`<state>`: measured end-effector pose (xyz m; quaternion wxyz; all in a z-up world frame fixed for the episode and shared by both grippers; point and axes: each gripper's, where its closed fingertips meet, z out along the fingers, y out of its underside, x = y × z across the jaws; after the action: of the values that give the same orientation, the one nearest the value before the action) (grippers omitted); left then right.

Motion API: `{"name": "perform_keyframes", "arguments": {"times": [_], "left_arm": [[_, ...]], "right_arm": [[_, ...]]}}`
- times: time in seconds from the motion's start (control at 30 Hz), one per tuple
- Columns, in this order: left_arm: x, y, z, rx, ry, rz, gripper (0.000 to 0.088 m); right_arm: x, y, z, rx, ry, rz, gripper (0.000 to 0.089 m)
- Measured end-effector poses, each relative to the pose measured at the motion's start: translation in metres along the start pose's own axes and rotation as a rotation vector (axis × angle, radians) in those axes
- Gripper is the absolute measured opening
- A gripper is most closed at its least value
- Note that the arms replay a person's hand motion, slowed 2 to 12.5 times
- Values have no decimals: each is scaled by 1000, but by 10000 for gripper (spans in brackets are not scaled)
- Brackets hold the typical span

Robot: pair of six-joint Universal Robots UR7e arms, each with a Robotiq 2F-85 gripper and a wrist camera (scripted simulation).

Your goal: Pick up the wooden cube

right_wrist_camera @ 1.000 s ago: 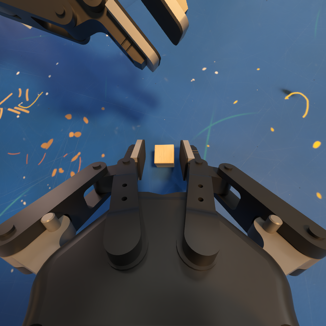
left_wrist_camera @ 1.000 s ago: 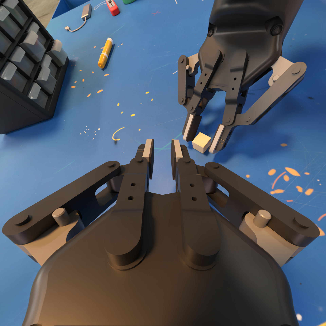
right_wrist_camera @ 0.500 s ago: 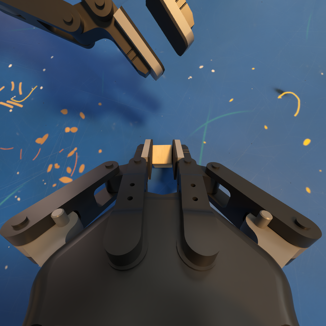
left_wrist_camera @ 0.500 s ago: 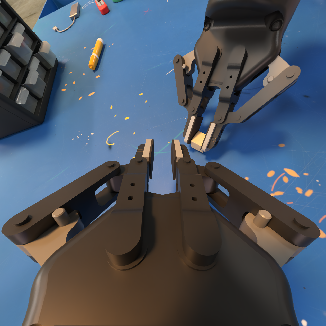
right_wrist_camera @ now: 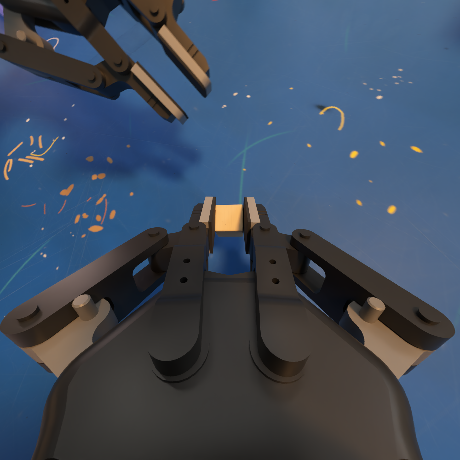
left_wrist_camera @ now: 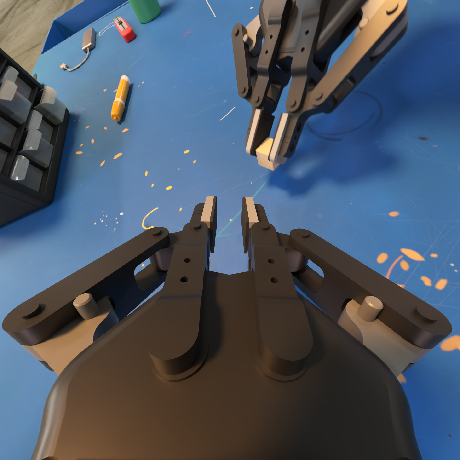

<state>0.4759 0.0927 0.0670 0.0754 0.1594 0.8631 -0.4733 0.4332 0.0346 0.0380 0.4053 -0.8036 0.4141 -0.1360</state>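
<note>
The wooden cube [right_wrist_camera: 228, 219] is a small pale block held between the pads of my right gripper [right_wrist_camera: 229, 202], which is shut on it. In the left wrist view the right gripper [left_wrist_camera: 265, 154] hangs point-down with the cube [left_wrist_camera: 263, 151] in its tips, a little above the blue table [left_wrist_camera: 174, 74], its shadow beneath. My left gripper [left_wrist_camera: 229, 199] is empty, its pads a narrow gap apart, short of the cube and to its left. It also shows in the right wrist view [right_wrist_camera: 195, 105], at the upper left.
A black drawer organizer [left_wrist_camera: 27, 139] stands at the left edge. A yellow marker [left_wrist_camera: 120, 98], a grey adapter with a cable [left_wrist_camera: 88, 39], a red object [left_wrist_camera: 124, 28] and a green cylinder [left_wrist_camera: 144, 10] lie at the far left of the table. Paint flecks dot the surface.
My right gripper closed on the cube and has raised it off the table. My left gripper kept its gap while its view shifted toward the far side of the table.
</note>
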Motion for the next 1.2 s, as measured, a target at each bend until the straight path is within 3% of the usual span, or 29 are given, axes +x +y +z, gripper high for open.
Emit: {"name": "perform_keyframes", "arguments": {"times": [0.3,0.5,0.8,1.2], "left_arm": [[3,-14,15,23,-3,52,184],[5,-23,26,37,-10,92,185],[6,-32,45,20,-20,165,203],[-1,-18,68,-115,-46,294,290]], "right_arm": [[40,13,-42,33,135,102,197],[61,24,-58,36,190,166,197],[67,35,-57,51,179,243,197],[66,37,-47,72,159,276,197]]}}
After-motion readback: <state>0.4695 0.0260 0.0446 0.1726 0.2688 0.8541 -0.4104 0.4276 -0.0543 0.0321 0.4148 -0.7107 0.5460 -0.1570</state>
